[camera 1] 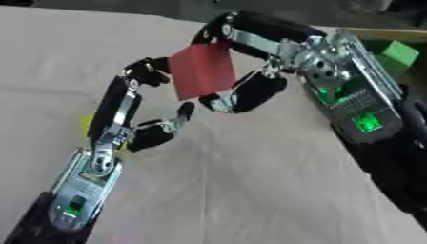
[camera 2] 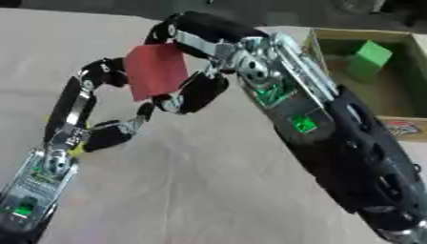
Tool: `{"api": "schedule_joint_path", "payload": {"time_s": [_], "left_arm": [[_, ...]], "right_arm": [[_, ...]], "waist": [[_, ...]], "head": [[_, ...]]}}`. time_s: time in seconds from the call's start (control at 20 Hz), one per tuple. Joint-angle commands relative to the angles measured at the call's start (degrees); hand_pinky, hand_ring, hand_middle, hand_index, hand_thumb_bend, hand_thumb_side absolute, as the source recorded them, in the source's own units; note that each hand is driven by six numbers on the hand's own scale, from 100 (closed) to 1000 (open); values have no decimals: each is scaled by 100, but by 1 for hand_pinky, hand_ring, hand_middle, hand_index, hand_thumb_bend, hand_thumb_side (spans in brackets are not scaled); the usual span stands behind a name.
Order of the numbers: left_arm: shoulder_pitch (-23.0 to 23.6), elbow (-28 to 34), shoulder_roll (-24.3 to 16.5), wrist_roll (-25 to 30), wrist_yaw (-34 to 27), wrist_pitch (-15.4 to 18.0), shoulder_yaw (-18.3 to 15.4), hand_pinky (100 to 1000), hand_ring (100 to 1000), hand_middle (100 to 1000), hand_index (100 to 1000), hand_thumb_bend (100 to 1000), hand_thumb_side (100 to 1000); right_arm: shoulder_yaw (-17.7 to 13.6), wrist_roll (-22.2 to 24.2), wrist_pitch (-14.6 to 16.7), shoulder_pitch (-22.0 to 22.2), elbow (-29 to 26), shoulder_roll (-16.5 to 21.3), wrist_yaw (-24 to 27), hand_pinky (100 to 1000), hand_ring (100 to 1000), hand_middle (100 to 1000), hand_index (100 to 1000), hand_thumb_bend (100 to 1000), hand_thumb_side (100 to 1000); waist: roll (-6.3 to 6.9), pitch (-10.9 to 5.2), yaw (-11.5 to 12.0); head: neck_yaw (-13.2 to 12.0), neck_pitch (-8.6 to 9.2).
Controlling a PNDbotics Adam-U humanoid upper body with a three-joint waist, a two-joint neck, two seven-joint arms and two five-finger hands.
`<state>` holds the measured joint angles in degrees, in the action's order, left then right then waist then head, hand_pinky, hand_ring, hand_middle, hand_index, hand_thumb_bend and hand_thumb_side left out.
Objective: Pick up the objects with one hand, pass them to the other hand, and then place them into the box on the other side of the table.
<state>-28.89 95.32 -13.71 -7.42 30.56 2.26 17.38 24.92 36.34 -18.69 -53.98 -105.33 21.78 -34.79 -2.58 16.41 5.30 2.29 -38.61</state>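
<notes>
A red block hangs above the table between my two hands. My right hand comes in from the right and is shut on it, with fingers arched over the block's top and the thumb under its lower right edge. My left hand reaches up from the lower left. Its bent fingertips touch the block's left edge, while its thumb stands below the block and apart from it. Behind the left hand lies a small yellow thing, mostly hidden.
An open cardboard box stands at the right edge of the table with a green block inside. A beige cloth covers the table. My right forearm crosses the space in front of the box.
</notes>
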Motion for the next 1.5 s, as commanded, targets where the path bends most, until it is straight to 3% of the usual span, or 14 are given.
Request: {"api": "schedule_joint_path", "payload": {"time_s": [0.05, 0.4, 0.75, 1.1, 1.5], "left_arm": [[56, 139, -286, -149, -84, -85, -153, 656, 625, 645, 830, 399, 100], [406, 533, -807, -358, -256, -280, -394, 657, 618, 634, 805, 422, 100], [668, 1076, -1241, -671, -475, -536, -762, 656, 614, 628, 796, 418, 114], [894, 1610, -1576, -973, -699, -764, -1122, 658, 616, 629, 791, 418, 129], [917, 1876, -1694, -1134, -746, -898, -1355, 660, 618, 631, 792, 424, 132]], "right_arm": [[-358, -134, -150, -10, -405, 364, 221, 832, 703, 504, 600, 217, 149], [-1244, -665, -730, 451, -864, 1211, 784, 843, 717, 518, 625, 206, 157], [-1901, -1260, -1108, 970, -411, 2023, 1368, 850, 738, 541, 658, 211, 176], [-2270, -1913, -1052, 1390, 426, 2477, 1722, 853, 748, 559, 676, 223, 178], [-2354, -2116, -856, 1722, 1365, 2662, 1615, 852, 767, 598, 709, 273, 175]], "waist": [[42, -97, -13], [115, -102, -18], [178, -65, 30], [228, -6, 110], [267, 32, 176]], "head": [[94, 51], [251, 39], [628, 75], [970, 159], [1273, 341]]}}
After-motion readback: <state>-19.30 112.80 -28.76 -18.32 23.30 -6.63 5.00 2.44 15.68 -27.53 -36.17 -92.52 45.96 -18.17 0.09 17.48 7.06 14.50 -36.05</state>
